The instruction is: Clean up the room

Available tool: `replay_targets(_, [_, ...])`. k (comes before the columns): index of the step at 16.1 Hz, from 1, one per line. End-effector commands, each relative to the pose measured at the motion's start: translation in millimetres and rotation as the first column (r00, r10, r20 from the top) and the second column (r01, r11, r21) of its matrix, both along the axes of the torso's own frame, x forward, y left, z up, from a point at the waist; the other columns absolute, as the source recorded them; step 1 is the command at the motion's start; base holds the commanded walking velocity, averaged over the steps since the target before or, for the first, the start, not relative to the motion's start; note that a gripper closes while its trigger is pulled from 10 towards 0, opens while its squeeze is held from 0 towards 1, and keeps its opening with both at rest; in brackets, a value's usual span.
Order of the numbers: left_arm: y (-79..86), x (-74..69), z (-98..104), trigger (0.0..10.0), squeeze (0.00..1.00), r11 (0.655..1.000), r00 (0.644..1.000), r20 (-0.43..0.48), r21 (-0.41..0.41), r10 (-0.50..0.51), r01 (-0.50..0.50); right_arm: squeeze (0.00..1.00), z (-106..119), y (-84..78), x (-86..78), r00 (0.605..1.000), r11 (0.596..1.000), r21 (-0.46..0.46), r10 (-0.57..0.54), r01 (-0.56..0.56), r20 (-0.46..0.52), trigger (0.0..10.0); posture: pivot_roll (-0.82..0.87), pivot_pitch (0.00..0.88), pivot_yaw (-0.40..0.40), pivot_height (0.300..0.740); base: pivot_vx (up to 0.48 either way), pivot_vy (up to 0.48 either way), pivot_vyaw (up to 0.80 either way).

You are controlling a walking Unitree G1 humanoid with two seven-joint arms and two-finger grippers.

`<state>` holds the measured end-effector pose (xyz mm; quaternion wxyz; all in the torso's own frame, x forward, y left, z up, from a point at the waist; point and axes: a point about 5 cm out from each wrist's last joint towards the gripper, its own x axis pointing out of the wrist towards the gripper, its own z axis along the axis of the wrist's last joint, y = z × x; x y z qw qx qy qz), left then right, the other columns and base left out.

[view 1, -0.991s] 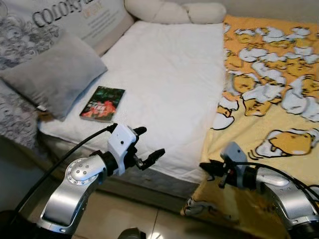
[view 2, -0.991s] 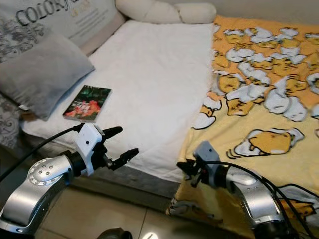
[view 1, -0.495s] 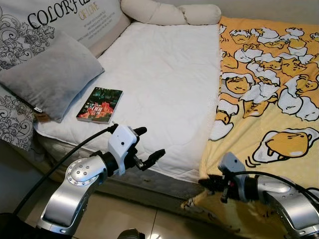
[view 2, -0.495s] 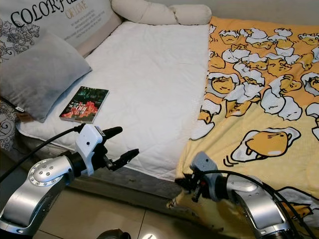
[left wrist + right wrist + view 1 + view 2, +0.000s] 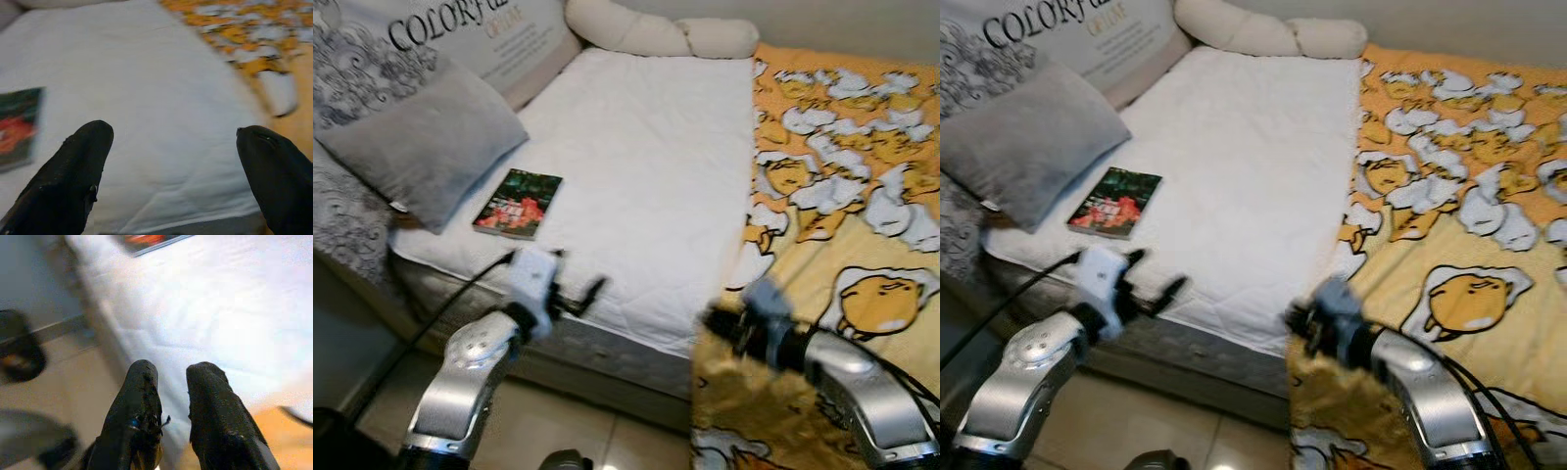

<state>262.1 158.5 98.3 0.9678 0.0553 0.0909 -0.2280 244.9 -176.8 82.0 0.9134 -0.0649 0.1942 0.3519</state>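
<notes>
A yellow blanket (image 5: pixel 842 196) printed with cartoon eggs covers the right half of the bed and hangs over its front edge. My right gripper (image 5: pixel 713 321) is at that front edge, its fingers (image 5: pixel 142 396) slightly apart with nothing between them. A book (image 5: pixel 517 204) with a green and red cover lies on the white mattress (image 5: pixel 646 157) near the front left. My left gripper (image 5: pixel 576 286) hovers open over the mattress's front edge, to the right of the book, with nothing between its fingers (image 5: pixel 73 176).
A grey pillow (image 5: pixel 426 142) lies beside the book at the left. A printed cushion (image 5: pixel 460 24) and a cream bolster (image 5: pixel 656 34) line the bed's head. Tiled floor (image 5: pixel 578 431) runs in front of the bed. The view is blurred.
The camera has shifted slightly. My right gripper has risen to the bed's front edge. My left arm has dropped a little and drifted left.
</notes>
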Motion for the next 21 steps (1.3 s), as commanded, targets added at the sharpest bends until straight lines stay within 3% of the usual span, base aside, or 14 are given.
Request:
replay_targets(1, [5.2,2.4,1.8,10.0,0.0,0.998,0.998,0.019,-0.003,0.066,-0.066,0.0,0.6,-1.4,2.9,0.997,0.997,-0.009,-0.078,0.078,0.028,10.0,0.09,0.0,0.015,0.74,0.0,0.0,0.0])
replay_targets(2, [8.0,3.4,0.4,10.0,0.0,0.994,0.994,0.016,-0.011,0.109,-0.109,0.0,-1.6,-2.2,7.3,0.987,0.988,-0.016,-0.153,0.154,0.05,10.0,0.08,0.0,0.014,0.74,0.0,0.0,0.0])
replay_targets(3, [13.9,5.1,-2.6,10.0,0.0,0.982,0.981,0.014,-0.015,0.191,-0.191,0.0,-6.6,-5.9,16.9,0.929,0.933,-0.03,-0.355,0.359,0.103,10.0,0.07,0.0,0.019,0.74,0.0,-0.266,0.0])
replay_targets(5, [17.9,10.3,-4.7,10.0,0.0,0.964,0.963,0.05,0.026,0.264,-0.265,0.0,-9.4,-9.3,22.9,0.824,0.829,-0.054,-0.543,0.557,0.164,10.0,0.06,0.0,0.025,0.74,0.0,-0.382,0.0])
replay_targets(9, [18.3,18.6,-0.5,10.0,0.0,0.956,0.955,0.107,0.071,0.275,-0.284,0.0,-9.4,-0.9,22.0,0.747,0.763,-0.016,-0.629,0.647,0.212,10.0,0.07,0.0,0.031,0.74,0.0,-0.379,0.0])
replay_targets(14, [23.2,25.3,0.0,10.0,0.0,0.952,0.951,0.111,0.07,0.289,-0.297,0.0,-13.2,-2.2,17.3,0.715,0.733,-0.041,-0.647,0.679,0.265,10.0,0.04,0.0,0.064,0.74,0.0,-0.376,0.0])
replay_targets(19, [24.1,25.1,-7.6,10.0,0.0,0.942,0.941,0.098,0.056,0.325,-0.331,0.0,-17.5,-7.0,15.1,0.674,0.692,0.016,-0.707,0.722,0.216,10.0,0.02,0.0,0.034,0.74,0.0,-0.37,0.0])
replay_targets(21, [21.2,22.9,-7.6,10.0,0.0,0.947,0.947,0.104,0.073,0.305,-0.313,0.0,-18.1,-6.7,15.3,0.701,0.719,-0.01,-0.675,0.695,0.228,10.0,0.01,0.0,0.034,0.74,0.0,-0.366,0.0])
